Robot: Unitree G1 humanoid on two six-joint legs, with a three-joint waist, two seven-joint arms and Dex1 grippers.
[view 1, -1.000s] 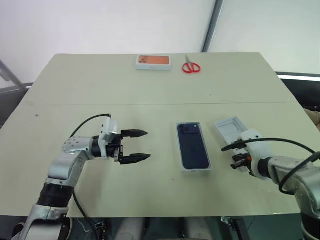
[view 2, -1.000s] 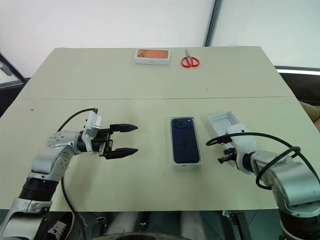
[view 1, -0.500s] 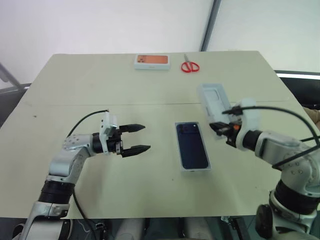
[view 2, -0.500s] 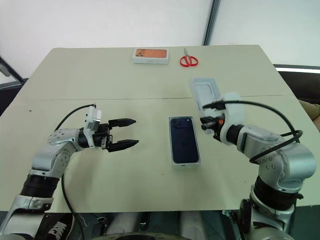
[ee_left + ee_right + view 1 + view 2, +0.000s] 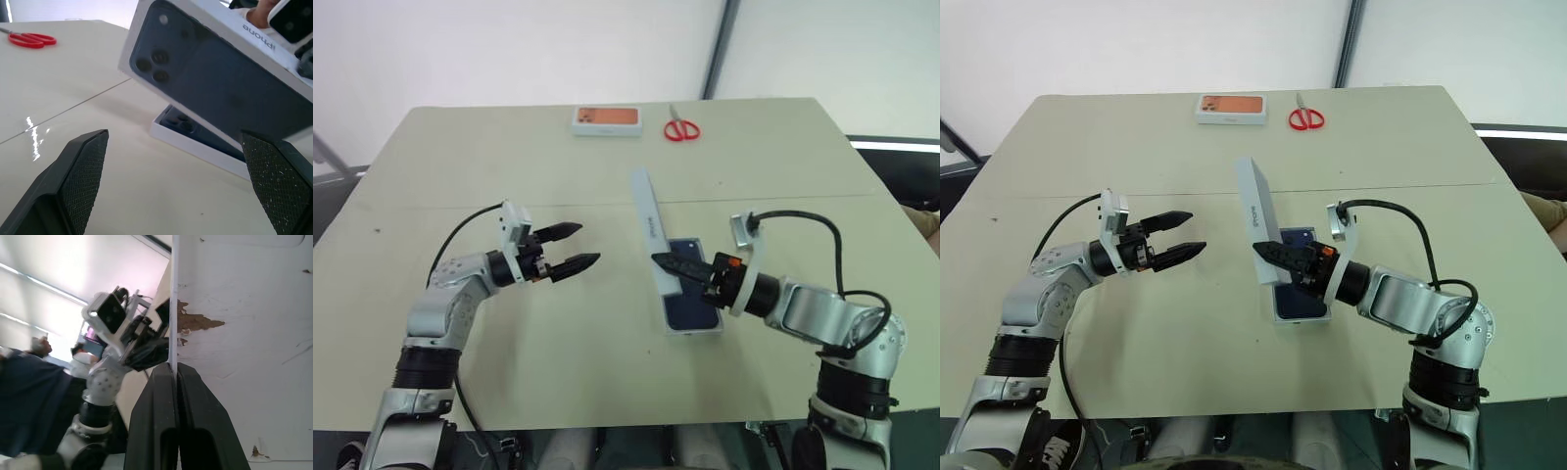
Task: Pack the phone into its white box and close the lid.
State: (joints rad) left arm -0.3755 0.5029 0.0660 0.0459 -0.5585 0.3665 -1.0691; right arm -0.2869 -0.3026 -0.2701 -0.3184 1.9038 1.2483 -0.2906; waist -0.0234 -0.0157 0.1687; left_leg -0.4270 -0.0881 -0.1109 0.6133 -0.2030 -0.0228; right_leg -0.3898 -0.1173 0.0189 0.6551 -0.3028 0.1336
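Right tool (image 5: 668,263) pinching the lid (image 5: 648,223) by one wall, lid tilted on edge above the phone (image 5: 693,305), phone lying in the white box (image 5: 690,331) on the counter (image 5: 558,176), left tool (image 5: 579,247) spread wide nearby

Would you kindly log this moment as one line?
right gripper: shut on lid, on edge above phone in white box | left gripper: open, empty

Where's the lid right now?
In the head views the lid is held on edge in the right pincer, tilted over the phone in the white box, near table centre.
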